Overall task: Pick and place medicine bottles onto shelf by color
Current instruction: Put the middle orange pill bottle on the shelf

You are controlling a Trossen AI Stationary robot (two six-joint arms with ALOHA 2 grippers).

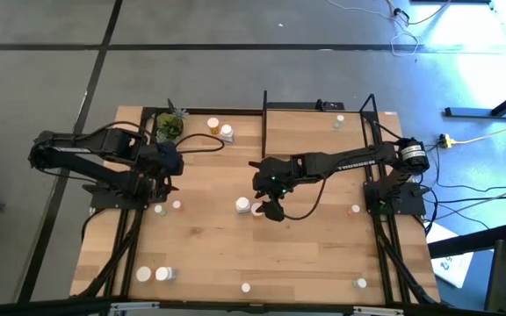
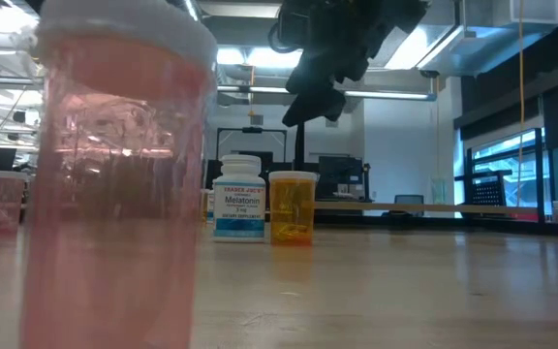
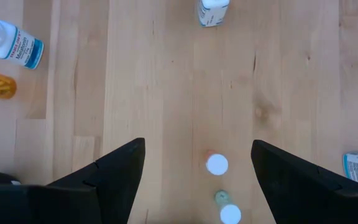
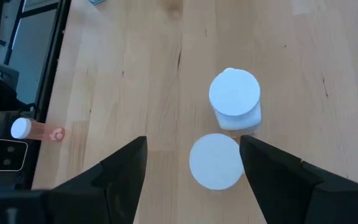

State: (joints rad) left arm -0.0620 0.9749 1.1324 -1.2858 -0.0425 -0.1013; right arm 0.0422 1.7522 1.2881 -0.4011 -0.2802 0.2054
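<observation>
My right gripper [image 1: 266, 207] hangs open over the middle of the table, above two white-capped medicine bottles standing side by side. These are a white one [image 4: 235, 96] and an orange one [image 2: 292, 206], whose cap [image 4: 215, 160] lies between the fingers in the right wrist view. My left gripper [image 3: 197, 149] is open over the table's left part, above two tiny bottles, one pinkish [image 3: 217, 164] and one green [image 3: 229, 213]. The shelf [image 1: 314, 132] with black posts stands along the far edge.
More bottles stand scattered around: two by the potted plant [image 1: 170, 125], one on the shelf's right end [image 1: 339, 121], one at the right [image 1: 355, 209], several along the near edge [image 1: 154, 274]. A pink bottle [image 2: 114, 174] stands right before the low camera.
</observation>
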